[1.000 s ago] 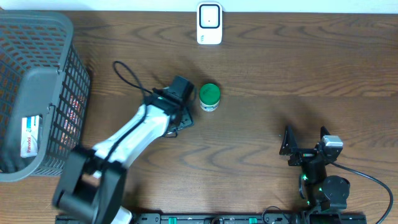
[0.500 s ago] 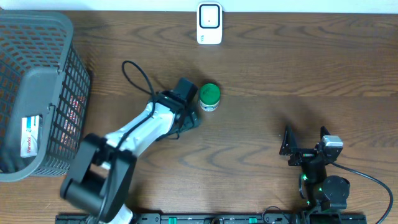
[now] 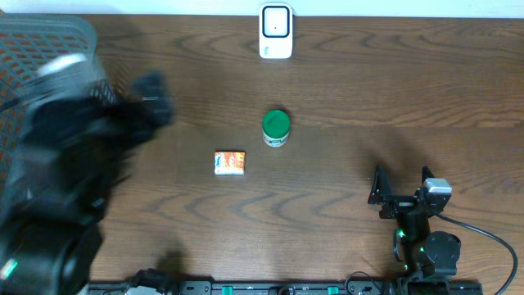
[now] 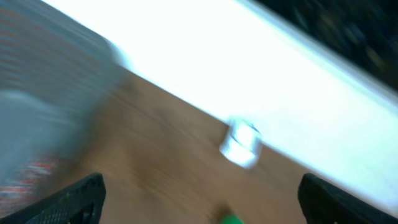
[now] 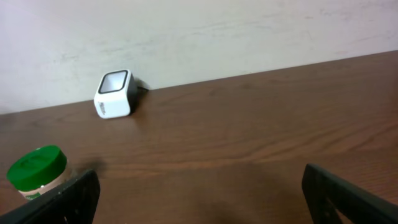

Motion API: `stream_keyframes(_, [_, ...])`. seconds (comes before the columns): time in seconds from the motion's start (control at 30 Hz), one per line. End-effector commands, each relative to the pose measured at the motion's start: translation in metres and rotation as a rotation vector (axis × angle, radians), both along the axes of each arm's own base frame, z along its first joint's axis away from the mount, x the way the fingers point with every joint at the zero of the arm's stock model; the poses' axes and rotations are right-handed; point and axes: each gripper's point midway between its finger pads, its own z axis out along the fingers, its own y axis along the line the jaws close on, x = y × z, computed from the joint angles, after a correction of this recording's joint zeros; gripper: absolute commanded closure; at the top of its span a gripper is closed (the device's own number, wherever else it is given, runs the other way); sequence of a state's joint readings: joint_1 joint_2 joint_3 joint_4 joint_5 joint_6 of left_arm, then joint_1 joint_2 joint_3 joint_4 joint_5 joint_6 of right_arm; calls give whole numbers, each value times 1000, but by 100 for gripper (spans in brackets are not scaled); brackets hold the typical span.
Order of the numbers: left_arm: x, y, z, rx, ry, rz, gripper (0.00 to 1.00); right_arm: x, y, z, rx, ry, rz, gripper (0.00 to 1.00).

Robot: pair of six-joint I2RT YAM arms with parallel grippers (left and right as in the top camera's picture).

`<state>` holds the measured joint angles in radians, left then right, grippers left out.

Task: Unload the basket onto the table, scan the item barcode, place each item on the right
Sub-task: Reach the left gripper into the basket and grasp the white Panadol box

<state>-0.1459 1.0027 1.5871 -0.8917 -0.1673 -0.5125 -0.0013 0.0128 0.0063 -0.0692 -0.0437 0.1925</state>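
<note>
Two items lie loose on the table (image 3: 393, 98): a small box (image 3: 230, 162), flat with its orange and white print up, and a green-lidded jar (image 3: 276, 128), upright, just beyond it toward the scanner (image 3: 276, 31). They sit near each other but are not touching. I cannot tell which one goes to the scanner next, and no barcode is readable on either.

On the left gripper (image 4: 199, 208) the two fingertips sit at opposite corners of the wrist view, jaws wide apart with nothing between them. In the overhead view that arm is only a smear over by the basket (image 3: 24, 33), well apart from both items. The right gripper (image 3: 401, 188) also has its jaws fully apart and empty, near the front edge and well clear of the jar.

Handling, my estimate:
- **Box:** It looks like thin card, light and stiff at the edges, and would probably dent under a hard squeeze. Lying flat, it gives little height to catch. Pinch it gently across the narrower span, keeping the broad faces uncovered.
- **Jar:** It looks rigid, with a smooth round wall that is likely slippery, and it would roll if tipped. Take it across the body below the cap, leaving the printed side open.
</note>
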Motion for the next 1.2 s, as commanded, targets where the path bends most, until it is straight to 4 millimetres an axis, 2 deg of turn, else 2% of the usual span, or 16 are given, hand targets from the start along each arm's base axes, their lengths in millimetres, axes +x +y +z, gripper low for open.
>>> stream_keyframes(0.0, [1,73,-23,98,120,252,2,0,0,0,-15,-2,-2,1])
stream_keyframes(0.23, [-14,210,-101,51,453,630,2,0,0,0,-15,-2,-2,1])
stream_keyframes(0.33, [-17,249,-142,-48,559,690,2,0,0,0,-15,-2,-2,1])
stream_keyframes(0.43, [-17,274,-182,-77,683,672,2,0,0,0,-15,-2,-2,1])
stream_keyframes(0.57, [-12,286,-230,-13,856,537,2,0,0,0,-15,-2,-2,1])
stream_keyframes(0.77, [-15,277,-283,83,1028,266,1,0,0,0,-15,-2,-2,1])
stream_keyframes(0.97, [-26,282,-306,128,1065,203,1,0,0,0,-15,-2,-2,1])
stream_keyframes(1.17, [-27,282,-329,162,1084,142,1,0,0,0,-15,-2,-2,1])
